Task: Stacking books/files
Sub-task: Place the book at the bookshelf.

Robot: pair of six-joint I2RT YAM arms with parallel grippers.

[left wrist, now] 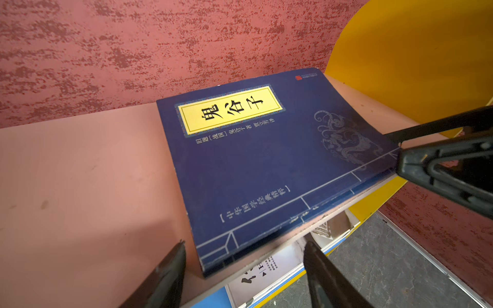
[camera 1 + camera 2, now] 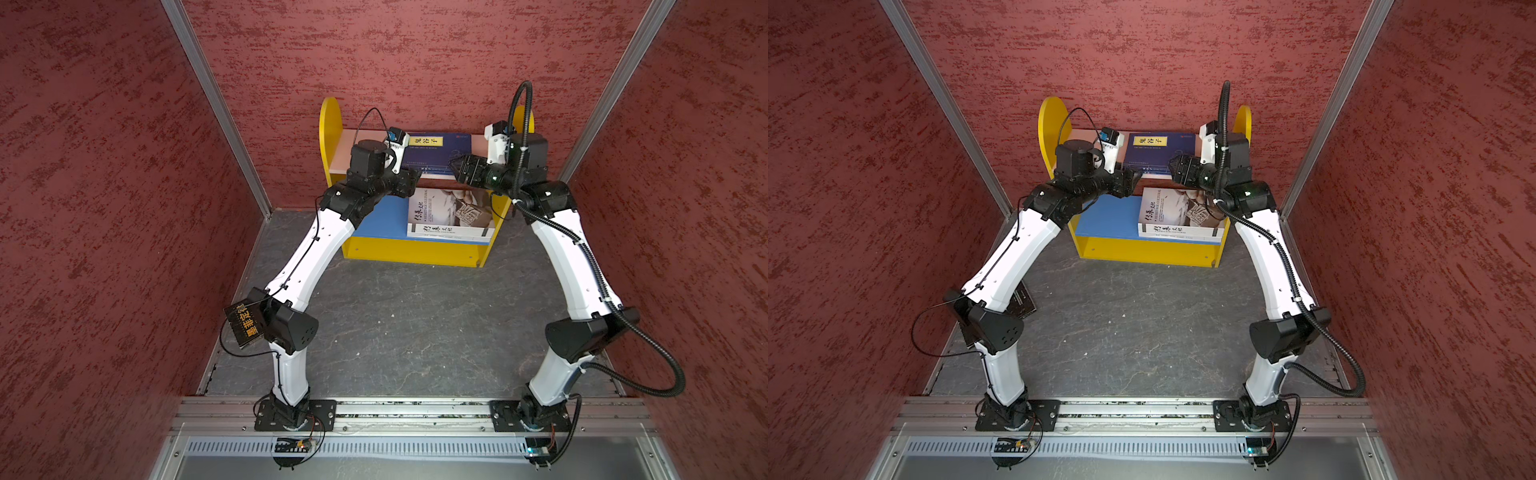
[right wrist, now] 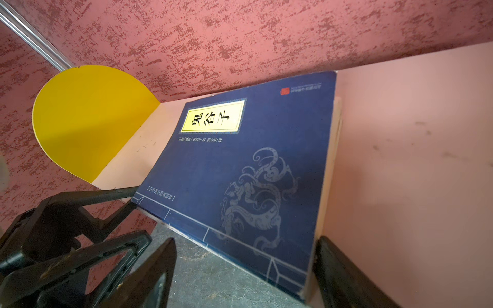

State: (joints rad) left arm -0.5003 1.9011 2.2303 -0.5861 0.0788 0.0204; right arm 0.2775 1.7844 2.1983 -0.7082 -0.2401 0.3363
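Currently navy book (image 1: 266,165), yellow title label (image 1: 229,109), pale dragon motif (image 1: 344,138), flat on pink shelf (image 1: 93,173); left gripper (image 1: 244,244), right gripper (image 3: 248,240) both gaping wide.

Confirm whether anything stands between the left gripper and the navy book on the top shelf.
Nothing visible does. The left gripper, jaws open, frames a front corner of the navy book on the top shelf; the right gripper, also open, is at the other.
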